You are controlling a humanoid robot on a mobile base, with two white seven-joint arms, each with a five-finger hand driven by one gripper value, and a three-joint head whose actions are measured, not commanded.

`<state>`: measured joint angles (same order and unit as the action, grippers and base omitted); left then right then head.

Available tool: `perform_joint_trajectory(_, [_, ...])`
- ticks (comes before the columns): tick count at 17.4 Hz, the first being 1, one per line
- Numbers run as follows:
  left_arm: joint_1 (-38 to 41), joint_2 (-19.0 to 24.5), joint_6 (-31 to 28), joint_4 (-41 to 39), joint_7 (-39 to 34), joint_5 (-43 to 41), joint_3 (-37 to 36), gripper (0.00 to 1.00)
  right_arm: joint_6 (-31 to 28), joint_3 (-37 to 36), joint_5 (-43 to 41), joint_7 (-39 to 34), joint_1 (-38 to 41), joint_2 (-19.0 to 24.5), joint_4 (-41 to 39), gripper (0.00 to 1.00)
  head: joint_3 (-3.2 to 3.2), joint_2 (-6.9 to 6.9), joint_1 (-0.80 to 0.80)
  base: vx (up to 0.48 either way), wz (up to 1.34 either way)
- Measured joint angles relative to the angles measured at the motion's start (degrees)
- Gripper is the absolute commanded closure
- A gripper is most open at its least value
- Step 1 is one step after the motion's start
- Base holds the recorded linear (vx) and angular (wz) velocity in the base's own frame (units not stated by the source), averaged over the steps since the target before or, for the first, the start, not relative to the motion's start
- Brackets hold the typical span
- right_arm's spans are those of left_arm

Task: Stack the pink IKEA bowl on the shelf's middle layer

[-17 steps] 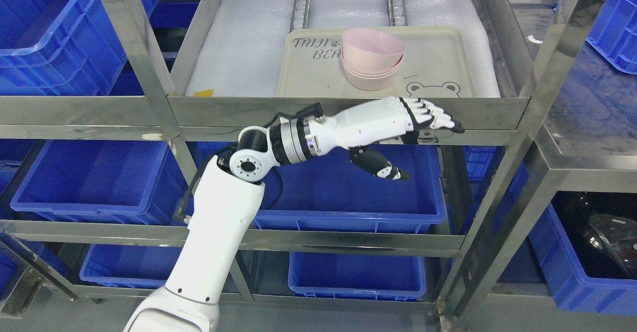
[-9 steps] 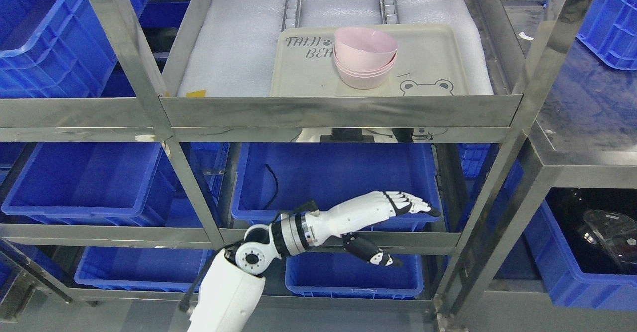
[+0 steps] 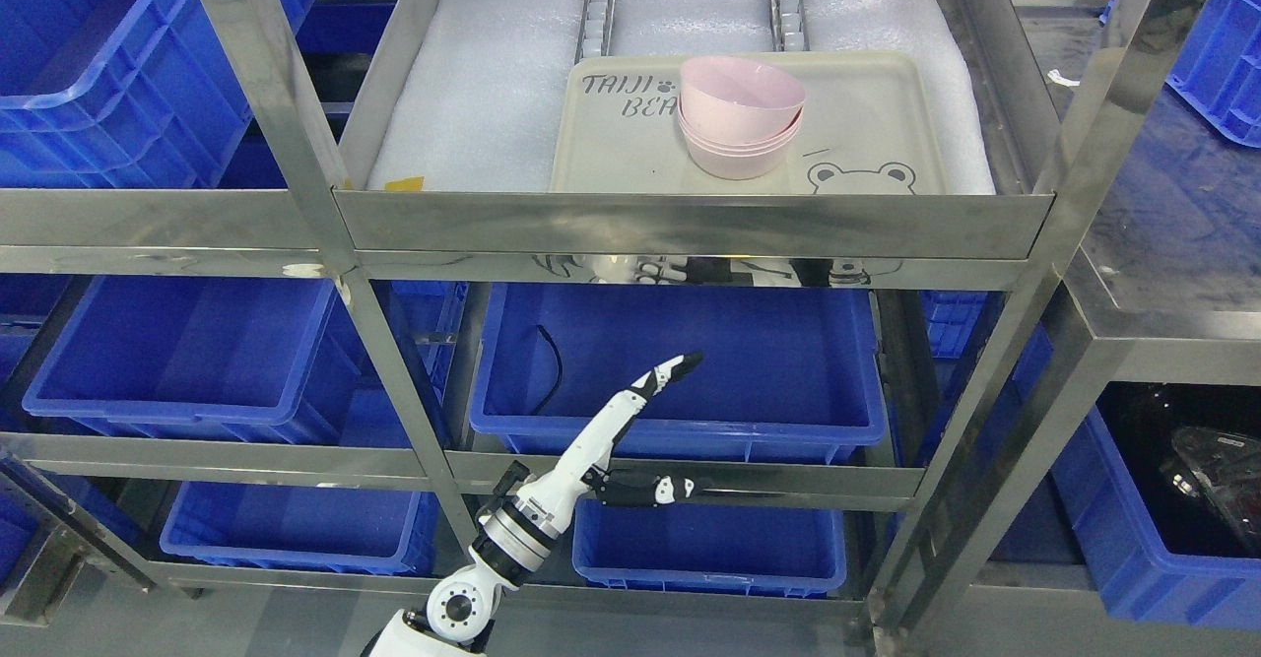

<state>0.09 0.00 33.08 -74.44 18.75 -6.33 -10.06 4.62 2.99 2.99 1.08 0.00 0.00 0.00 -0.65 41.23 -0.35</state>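
Observation:
A stack of pink bowls stands on a beige tray with a bear print, on the padded shelf layer at the top of the head view. The top bowl sits tilted in the stack. My left hand is well below that layer, in front of the middle blue bin. It is open and empty, seen edge-on, with fingers straight and pointing up and right and the thumb out to the right. The right arm is out of view.
The steel shelf frame has a raised front lip before the tray. Blue bins fill the lower layers, such as one at the left and one at the bottom. A black cable lies in the middle bin. More blue bins stand at both sides.
My left arm has dropped from the shelf's front lip down to the lower bins and drawn back. The hand has turned edge-on, still open and empty. The camera view shifted slightly.

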Motion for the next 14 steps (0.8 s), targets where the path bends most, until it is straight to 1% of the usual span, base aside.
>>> perform_joint_trajectory(3, [1.3,0.0,-7.2,-1.0,-5.7,3.1,2.4,0.0,0.0,0.0,0.0,0.0,0.0,0.0,0.0,0.0,0.0,0.0,0.0,0.0,0.0])
perform_joint_trajectory(5, [1.8,0.0,-10.1,-1.8,-8.0,4.2,3.8,0.0,0.0,0.0,0.0,0.0,0.0,0.0,0.0,0.0,0.0,0.0,0.0,0.0,0.0])
perform_joint_trajectory(11, [2.6,0.0,-14.6,-4.6,-9.8,6.3,5.7,0.0,0.0,0.0,0.0,0.0,0.0,0.0,0.0,0.0,0.0,0.0,0.0,0.0,0.0])
perform_joint_trajectory(14, [2.6,0.0,-15.4,-5.8,-10.9,6.3,6.0,0.0,0.0,0.0,0.0,0.0,0.0,0.0,0.0,0.0,0.0,0.0,0.0,-0.001,0.0])
